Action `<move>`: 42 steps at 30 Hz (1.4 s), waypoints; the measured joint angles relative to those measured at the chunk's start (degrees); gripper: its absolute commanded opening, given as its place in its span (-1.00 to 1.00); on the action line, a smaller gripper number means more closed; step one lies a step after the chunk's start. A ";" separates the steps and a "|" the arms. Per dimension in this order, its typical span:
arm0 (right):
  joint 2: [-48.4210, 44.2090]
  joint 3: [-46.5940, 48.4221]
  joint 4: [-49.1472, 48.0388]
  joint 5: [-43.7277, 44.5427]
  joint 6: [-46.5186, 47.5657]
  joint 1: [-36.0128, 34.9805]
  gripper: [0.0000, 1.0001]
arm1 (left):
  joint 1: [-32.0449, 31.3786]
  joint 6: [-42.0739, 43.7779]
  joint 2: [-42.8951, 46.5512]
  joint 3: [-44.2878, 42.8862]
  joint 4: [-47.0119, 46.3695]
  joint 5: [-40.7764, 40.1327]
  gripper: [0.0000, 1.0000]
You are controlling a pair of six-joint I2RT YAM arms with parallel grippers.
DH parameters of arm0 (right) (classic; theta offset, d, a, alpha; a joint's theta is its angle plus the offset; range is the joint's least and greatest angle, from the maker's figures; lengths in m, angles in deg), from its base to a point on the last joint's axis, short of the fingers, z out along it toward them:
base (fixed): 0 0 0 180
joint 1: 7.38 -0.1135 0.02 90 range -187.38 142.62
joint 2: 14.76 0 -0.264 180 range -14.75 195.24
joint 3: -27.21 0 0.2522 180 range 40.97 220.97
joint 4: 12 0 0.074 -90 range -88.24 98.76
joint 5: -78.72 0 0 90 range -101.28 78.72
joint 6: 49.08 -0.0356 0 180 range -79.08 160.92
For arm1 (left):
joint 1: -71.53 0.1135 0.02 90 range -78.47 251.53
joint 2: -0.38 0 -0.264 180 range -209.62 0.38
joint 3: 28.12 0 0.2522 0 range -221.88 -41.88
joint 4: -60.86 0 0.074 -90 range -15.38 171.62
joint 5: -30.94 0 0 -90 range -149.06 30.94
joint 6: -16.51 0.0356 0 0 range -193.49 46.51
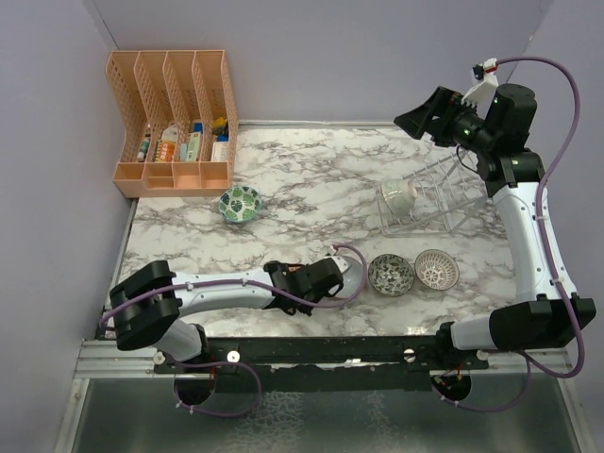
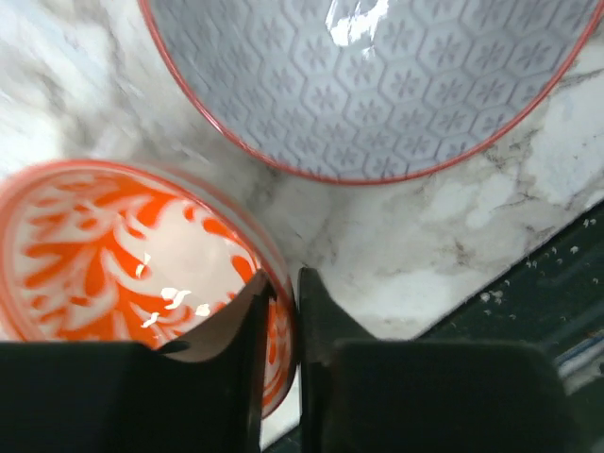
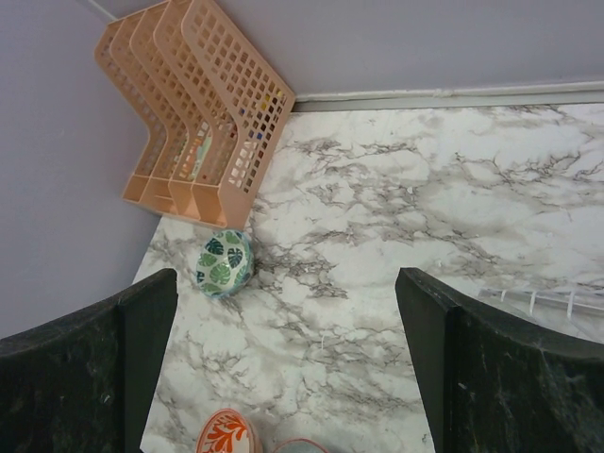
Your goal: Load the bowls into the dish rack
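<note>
One arm lies low, left tool (image 2: pixel 280 288) pinching red-orange bowl (image 2: pixel 94 250); right tool (image 3: pixel 283 321) raised.

I count six bowls, each with its own pattern: one green-leaf bowl (image 1: pixel 240 204), one pale bowl (image 1: pixel 396 196), one speckled bowl (image 1: pixel 391 274), one lattice bowl (image 1: pixel 436 269), one blue-grey bowl (image 2: pixel 377 85) and one red-orange bowl (image 2: pixel 104 255). There is one clear rack (image 1: pixel 451 193). There is one orange organizer (image 1: pixel 175 118) with four slots; the items inside are too small to count. There are two arms, the left arm (image 1: pixel 226 288) and the right arm (image 1: pixel 528 226), and one marble table (image 1: pixel 311 179).
</note>
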State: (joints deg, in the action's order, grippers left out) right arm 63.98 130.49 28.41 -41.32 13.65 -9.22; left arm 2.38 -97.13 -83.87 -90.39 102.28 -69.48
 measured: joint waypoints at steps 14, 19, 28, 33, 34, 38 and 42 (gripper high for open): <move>0.50 4.35 1.25 2.71 0.81 0.00 0.99 | 7.48 -2.12 0.76 -18.86 17.66 0.66 -1.00; 2.16 10.71 1.16 2.78 -0.11 0.00 0.99 | 17.42 -1.75 -1.75 -38.42 15.74 5.29 -1.00; 6.58 23.37 -0.31 2.73 -4.24 1.33 0.99 | 25.03 -14.95 -10.69 -46.40 -9.09 23.30 -1.00; 7.37 23.71 -2.34 1.33 -7.34 2.43 0.99 | 28.30 -32.06 -15.85 -38.40 -31.50 31.47 -1.00; 7.58 23.54 -2.71 1.07 -7.67 2.60 0.99 | 28.81 -35.41 -16.85 -37.05 -35.28 32.15 -1.00; 7.78 21.62 -3.26 0.13 -8.59 2.97 0.99 | 30.49 -48.04 -21.38 -33.33 -51.08 33.31 -1.00; 7.96 19.93 -3.74 -0.83 -8.98 3.28 0.99 | 31.17 -60.39 -27.28 -33.59 -67.45 32.87 -1.00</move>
State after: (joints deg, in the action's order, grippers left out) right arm 71.94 150.42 24.68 -42.16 4.67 -5.94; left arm 33.55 -157.52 -111.15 -123.99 34.83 -36.61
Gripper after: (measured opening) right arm 0.996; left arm 0.058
